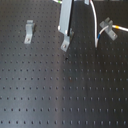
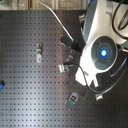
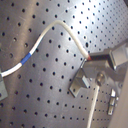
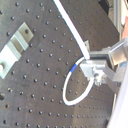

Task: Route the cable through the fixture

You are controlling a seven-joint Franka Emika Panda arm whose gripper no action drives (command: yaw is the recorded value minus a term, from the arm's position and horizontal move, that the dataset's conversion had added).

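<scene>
In the first wrist view my gripper [image 3: 93,60] is shut on the white cable [image 3: 60,26]. The cable arcs away from the fingertips toward its blue band [image 3: 30,53]. The small grey fixture [image 3: 80,83] stands on the board right beside the fingertips. In the second wrist view the cable [image 4: 74,31] arches up and to the left of the gripper [image 4: 96,64]. In the first exterior view a long grey plate on the hand hangs in front of the slanted fixture [image 1: 65,43]. There the cable [image 1: 94,25] hangs to the right, and its blue and yellow bands lie by the cross-shaped clip [image 1: 106,25].
A paler, longer bracket [image 1: 30,31] stands at the first exterior view's left and also shows in the second wrist view as the bracket [image 4: 12,50]. The black perforated board [image 1: 65,95] spreads toward the front. The white arm [image 2: 100,45] covers the second exterior view's right.
</scene>
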